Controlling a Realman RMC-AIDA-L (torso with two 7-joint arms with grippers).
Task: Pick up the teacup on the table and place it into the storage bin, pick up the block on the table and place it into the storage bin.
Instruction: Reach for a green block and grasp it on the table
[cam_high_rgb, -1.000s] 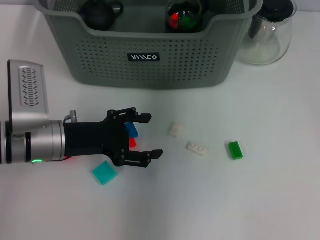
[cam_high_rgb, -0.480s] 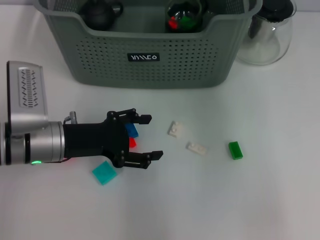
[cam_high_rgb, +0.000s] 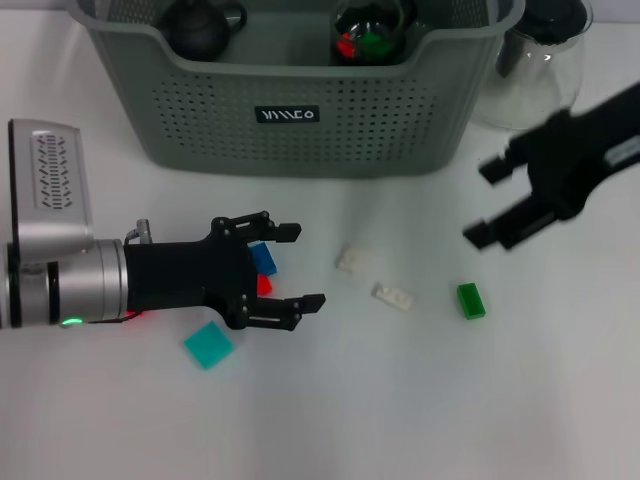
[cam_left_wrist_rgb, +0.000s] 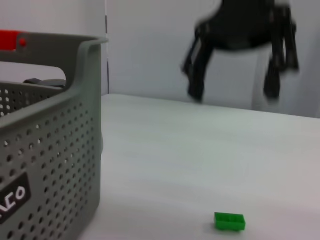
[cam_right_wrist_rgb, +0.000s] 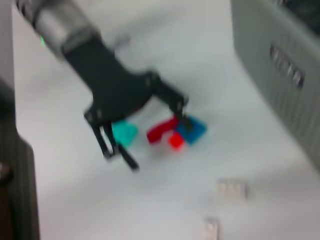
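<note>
The grey-green storage bin (cam_high_rgb: 290, 120) stands at the back of the table, with a dark round vessel with a handle (cam_high_rgb: 200, 25), possibly the teacup, inside it. My left gripper (cam_high_rgb: 303, 267) lies low over the table, open, its fingers reaching past a blue block (cam_high_rgb: 263, 260) and a red block (cam_high_rgb: 264, 285). Beside them lie a teal block (cam_high_rgb: 208, 345), two white blocks (cam_high_rgb: 352, 260) (cam_high_rgb: 394, 296) and a green block (cam_high_rgb: 470, 300). My right gripper (cam_high_rgb: 482, 203) hangs open above the green block (cam_left_wrist_rgb: 230, 221). The right wrist view shows the left gripper (cam_right_wrist_rgb: 159, 142) over the red block (cam_right_wrist_rgb: 162, 131).
A clear glass pot (cam_high_rgb: 535, 75) stands right of the bin. A glass vessel holding red and green pieces (cam_high_rgb: 368, 30) sits inside the bin. The bin wall (cam_left_wrist_rgb: 50, 150) fills one side of the left wrist view.
The right arm has come into the head view from the right, its open gripper now above the green block. The left gripper has barely moved.
</note>
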